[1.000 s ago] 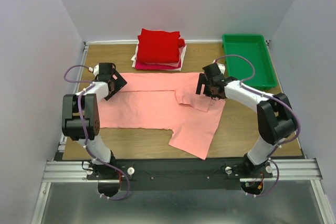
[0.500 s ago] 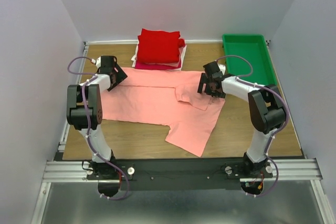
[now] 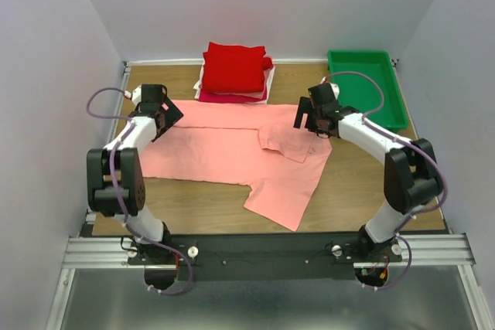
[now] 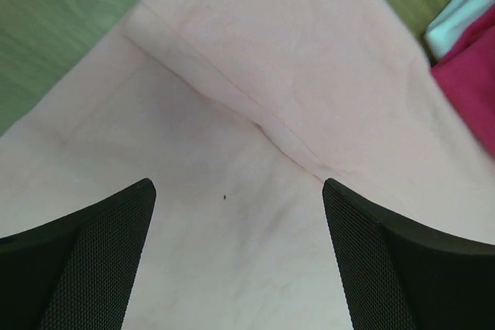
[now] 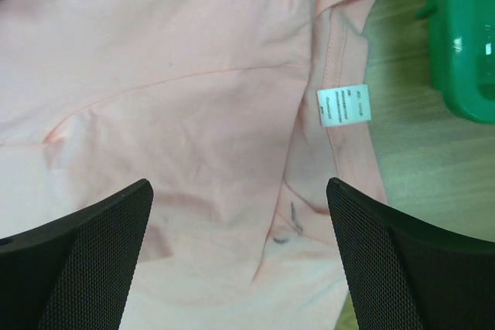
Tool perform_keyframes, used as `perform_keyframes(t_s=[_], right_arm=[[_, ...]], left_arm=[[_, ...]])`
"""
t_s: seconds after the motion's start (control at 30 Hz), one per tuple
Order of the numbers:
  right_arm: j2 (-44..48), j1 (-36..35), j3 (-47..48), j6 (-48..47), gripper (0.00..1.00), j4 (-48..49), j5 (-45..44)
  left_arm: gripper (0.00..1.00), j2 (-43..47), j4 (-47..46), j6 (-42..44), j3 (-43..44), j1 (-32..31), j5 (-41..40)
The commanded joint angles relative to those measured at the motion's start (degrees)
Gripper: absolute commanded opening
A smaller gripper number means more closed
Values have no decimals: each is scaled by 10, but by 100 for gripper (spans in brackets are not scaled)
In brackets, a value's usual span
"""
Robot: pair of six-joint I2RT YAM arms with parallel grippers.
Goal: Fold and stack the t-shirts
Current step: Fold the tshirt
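Note:
The salmon-pink t-shirt (image 3: 232,152) lies spread on the table, its far edge folded over and one sleeve hanging toward the front. It fills the left wrist view (image 4: 255,113) and the right wrist view (image 5: 193,113), where its white neck label (image 5: 343,104) shows. My left gripper (image 3: 164,113) is open and empty over the shirt's far left corner. My right gripper (image 3: 308,117) is open and empty over the collar at the far right. A stack of folded t-shirts, bright red (image 3: 234,67) on white and magenta, sits at the back.
A green plastic tray (image 3: 366,86) stands at the back right and shows at the right edge of the right wrist view (image 5: 464,36). Bare wooden table (image 3: 363,191) lies to the front right of the shirt. Side walls close in on both sides.
Both grippers have moved toward the back of the table over the shirt's far edge. The shirt's left part has shifted slightly back; its shape has otherwise stayed the same.

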State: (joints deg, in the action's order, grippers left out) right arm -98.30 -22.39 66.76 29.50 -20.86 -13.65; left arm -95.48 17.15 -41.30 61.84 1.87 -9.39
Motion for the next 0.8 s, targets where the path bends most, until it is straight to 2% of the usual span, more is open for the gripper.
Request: perform_keyframes(t_s=[0.0, 0.13, 0.33, 0.5, 0.57, 0.67, 0.77], right_arm=[[76, 4, -40, 6, 100, -1, -1], [130, 3, -94, 34, 100, -1, 6], [172, 3, -150, 43, 100, 2, 13], [181, 4, -155, 37, 100, 5, 25], [187, 3, -159, 35, 100, 6, 22], [193, 3, -162, 35, 100, 6, 18], [201, 4, -166, 36, 100, 6, 18]], left_arm=[[98, 107, 54, -62, -46, 5, -63], [98, 181, 112, -123, -116, 14, -71], [98, 263, 177, -158, -208, 52, -114], [98, 272, 106, -133, -283, 104, -69], [98, 252, 65, -114, -290, 121, -39], [98, 222, 47, -114, -285, 125, -39], [92, 203, 39, -115, -280, 125, -54]])
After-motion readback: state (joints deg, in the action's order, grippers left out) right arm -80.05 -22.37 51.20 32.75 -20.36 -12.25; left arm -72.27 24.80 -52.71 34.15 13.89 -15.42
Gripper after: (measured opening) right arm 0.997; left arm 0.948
